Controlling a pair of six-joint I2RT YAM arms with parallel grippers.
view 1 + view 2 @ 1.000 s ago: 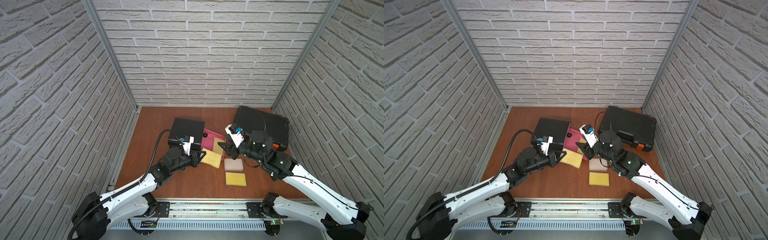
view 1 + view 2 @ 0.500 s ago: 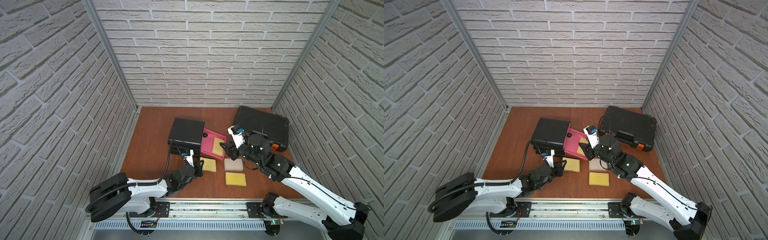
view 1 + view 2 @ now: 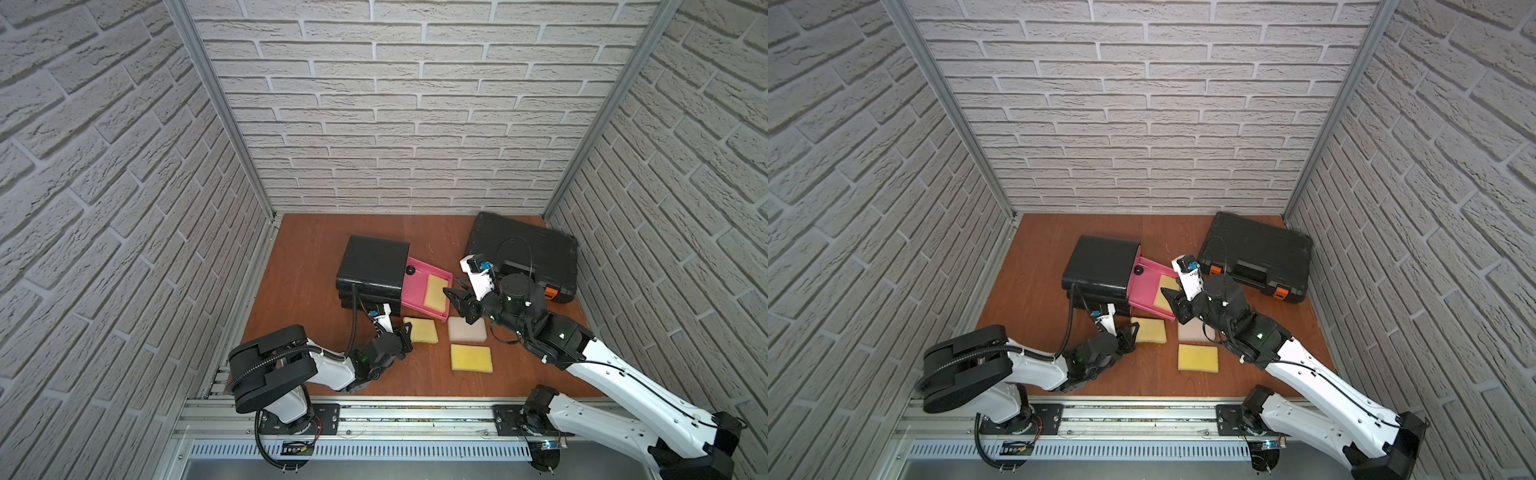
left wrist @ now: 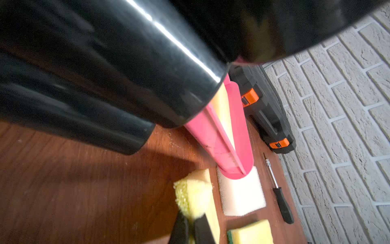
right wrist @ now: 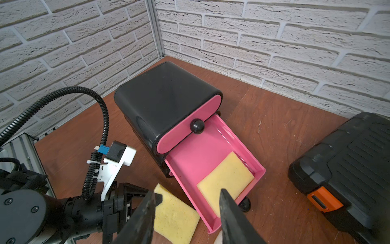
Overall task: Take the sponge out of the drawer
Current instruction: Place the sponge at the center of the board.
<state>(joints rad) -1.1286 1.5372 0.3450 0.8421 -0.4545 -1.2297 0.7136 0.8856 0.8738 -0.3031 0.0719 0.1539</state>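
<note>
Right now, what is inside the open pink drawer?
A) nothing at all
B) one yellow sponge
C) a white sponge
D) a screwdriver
B: a single yellow sponge lies flat on the floor of the pink drawer, at its pulled-out end.

— What stands on the brown table (image 3: pixel 299 266)?
— A black drawer unit (image 3: pixel 372 262) near the middle and a black tool case (image 3: pixel 528 245) in the far right corner.
— And toward the front edge?
— A plain yellow sponge (image 3: pixel 422 330), a white sponge (image 3: pixel 466 329) just beside it, a green-backed yellow sponge (image 3: pixel 471 358), and a screwdriver (image 4: pixel 278 195) near the white one.
</note>
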